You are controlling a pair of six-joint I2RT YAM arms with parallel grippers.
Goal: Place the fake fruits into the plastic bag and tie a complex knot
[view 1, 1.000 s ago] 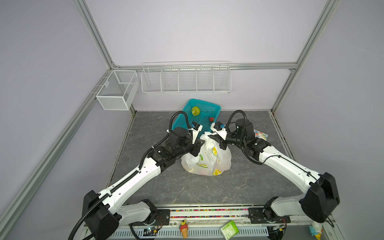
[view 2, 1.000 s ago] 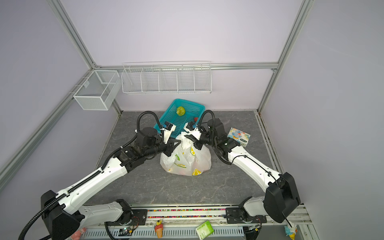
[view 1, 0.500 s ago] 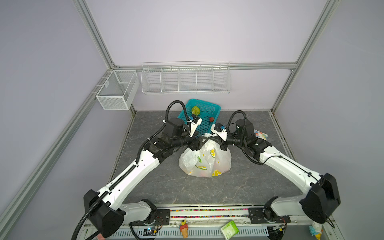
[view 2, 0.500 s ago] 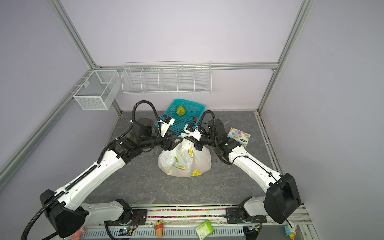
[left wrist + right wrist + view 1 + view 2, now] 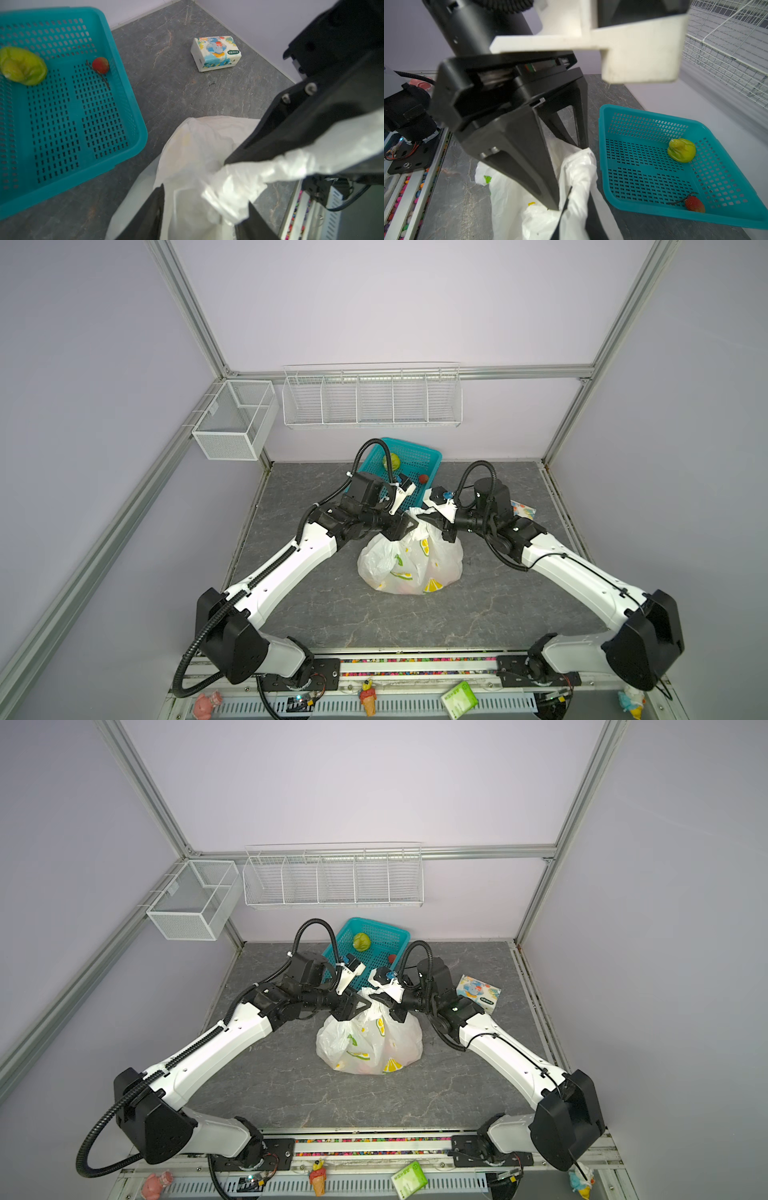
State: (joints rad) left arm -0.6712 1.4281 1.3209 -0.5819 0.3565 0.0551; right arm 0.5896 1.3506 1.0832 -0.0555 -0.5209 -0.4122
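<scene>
- Plastic bag (image 5: 409, 564): it is found on the grey tabletop (image 5: 498, 614) at mid-table, just in front of the teal basket (image 5: 417, 456). The body is bulged and the neck is drawn up between the two grippers.
- Handling: the film is judged thin, soft and slippery, and the load light. A loose pinch is expected to slide off, and a hard pull to stretch or tear it. The twisted handle strand (image 5: 579, 176) near the neck is judged the soundest hold, not the slack body.
- Fake fruits: a green round fruit (image 5: 391, 460) and a strawberry (image 5: 423, 478) are seen lying in the basket. The bag's contents cannot be made out through the film.
- Right gripper (image 5: 436, 522): it is clamped tight on the handle strand.
- Left gripper (image 5: 409, 526): the jaws are held partly apart with bunched film between them. No firm pinch is established.
- Pose: the left arm (image 5: 291, 564) and right arm (image 5: 573, 572) are stretched forward from the near rail. The forearms converge above the bag and the wrists are turned inward, so the grippers are brought almost tip to tip.
</scene>
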